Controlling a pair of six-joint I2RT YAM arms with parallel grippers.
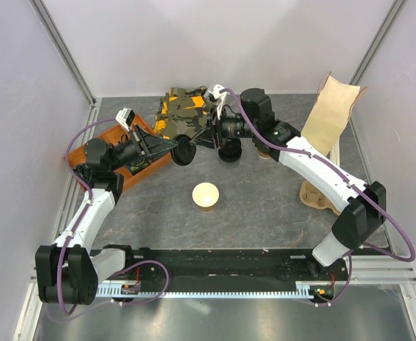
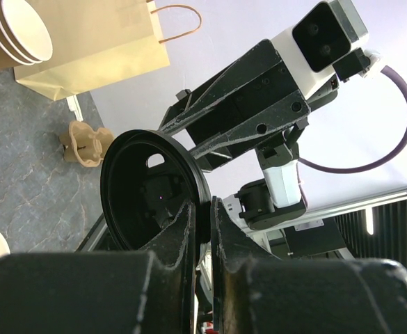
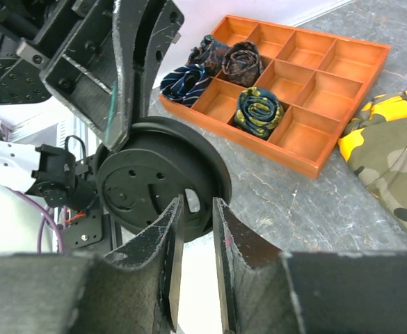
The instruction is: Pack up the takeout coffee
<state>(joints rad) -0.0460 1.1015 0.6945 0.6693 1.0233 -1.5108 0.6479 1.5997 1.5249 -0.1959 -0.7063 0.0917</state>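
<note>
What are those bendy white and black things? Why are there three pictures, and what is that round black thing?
Those are two robot arms, a left arm and a right arm, each ending in a two-fingered gripper. One picture looks down from above; the other two come from small cameras on the wrists. On the grey table sit an open tan paper cup, an orange compartment tray holding rolled neckties, a camouflage cloth, a brown paper bag and a cardboard cup carrier. The left gripper pinches the round black plastic lid by its rim. The right gripper has its fingertips at the lid's edge; I cannot tell whether they grip it.
</note>
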